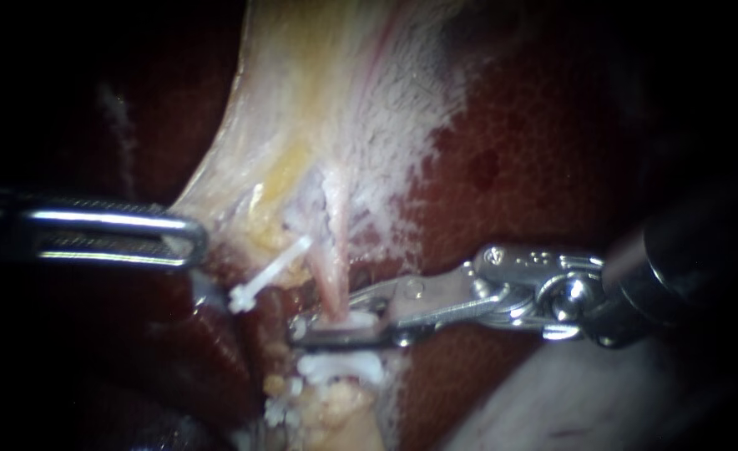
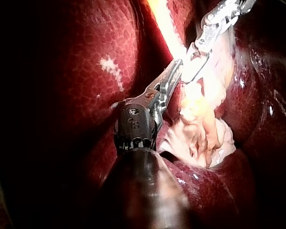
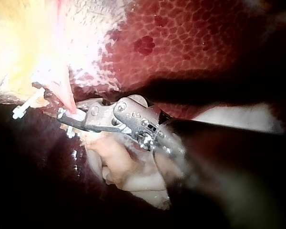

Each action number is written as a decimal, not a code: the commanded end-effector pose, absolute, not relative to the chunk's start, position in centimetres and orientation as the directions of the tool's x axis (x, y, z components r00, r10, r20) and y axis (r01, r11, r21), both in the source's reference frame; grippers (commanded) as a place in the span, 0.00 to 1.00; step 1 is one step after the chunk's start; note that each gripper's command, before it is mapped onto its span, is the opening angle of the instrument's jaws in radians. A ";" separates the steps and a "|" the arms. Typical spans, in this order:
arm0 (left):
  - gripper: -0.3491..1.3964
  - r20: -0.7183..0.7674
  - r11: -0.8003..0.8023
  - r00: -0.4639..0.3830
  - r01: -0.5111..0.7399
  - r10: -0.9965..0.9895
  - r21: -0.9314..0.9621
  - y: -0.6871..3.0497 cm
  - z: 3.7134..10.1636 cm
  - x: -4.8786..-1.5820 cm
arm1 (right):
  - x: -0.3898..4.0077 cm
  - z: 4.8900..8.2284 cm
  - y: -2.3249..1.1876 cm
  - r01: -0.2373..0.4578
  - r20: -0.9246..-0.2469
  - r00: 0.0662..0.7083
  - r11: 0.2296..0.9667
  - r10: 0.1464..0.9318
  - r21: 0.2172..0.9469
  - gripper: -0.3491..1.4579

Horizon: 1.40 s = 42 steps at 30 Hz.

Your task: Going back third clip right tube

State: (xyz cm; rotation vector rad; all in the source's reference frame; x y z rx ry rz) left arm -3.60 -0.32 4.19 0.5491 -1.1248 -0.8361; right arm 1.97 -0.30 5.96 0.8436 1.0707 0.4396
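Dark red liver (image 1: 553, 125), pale yellowish tissue (image 1: 319, 125) lying on it

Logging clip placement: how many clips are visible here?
3 clear: a slanted clip left of the right tube, a second clip on that tube at the right tool, a third clip just below. White bits lower may be another.

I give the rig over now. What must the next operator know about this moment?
Left instrument: shut on the edge of the pale tissue, holding it toward the left.
Right instrument: open, astride the right tube, with a white clip in the gap.
More white clips sit lower on the same tube; a tilted clip lies to its left.
Done: the clip appears placed, though its latch is not visible.
Left: draw the right instrument back off the tube.
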 end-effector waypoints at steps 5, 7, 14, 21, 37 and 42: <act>0.00 0.556 0.587 0.190 0.299 -0.809 0.752 -0.32 4.19 -3.59 | 1.98 5.95 -0.30 0.076 -0.585 0.437 0.620 0.683 0.781 0.00; 0.00 0.556 0.587 0.190 0.299 -0.809 0.752 -0.32 4.19 -3.59 | 1.98 5.95 -0.31 0.076 -0.585 0.437 0.620 0.683 0.781 0.00; 0.00 0.556 0.587 0.190 0.299 -0.809 0.752 -0.32 4.19 -3.60 | 2.02 5.95 -0.34 0.044 -0.525 0.437 0.566 0.730 0.823 0.26; 0.00 0.556 0.587 0.190 0.299 -0.809 0.752 -0.32 4.19 -3.59 | 2.04 5.94 -0.36 0.029 -0.507 0.435 0.551 0.744 0.834 0.48; 0.00 0.556 0.588 0.190 0.298 -0.809 0.752 -0.31 4.20 -3.57 | 1.10 5.97 -0.21 -0.007 -0.669 0.379 0.725 0.639 0.688 0.52; 0.00 0.557 0.588 0.191 0.297 -0.808 0.752 -0.31 4.23 -3.56 | 0.84 5.89 -0.08 0.016 -0.764 0.382 0.823 0.519 0.567 0.52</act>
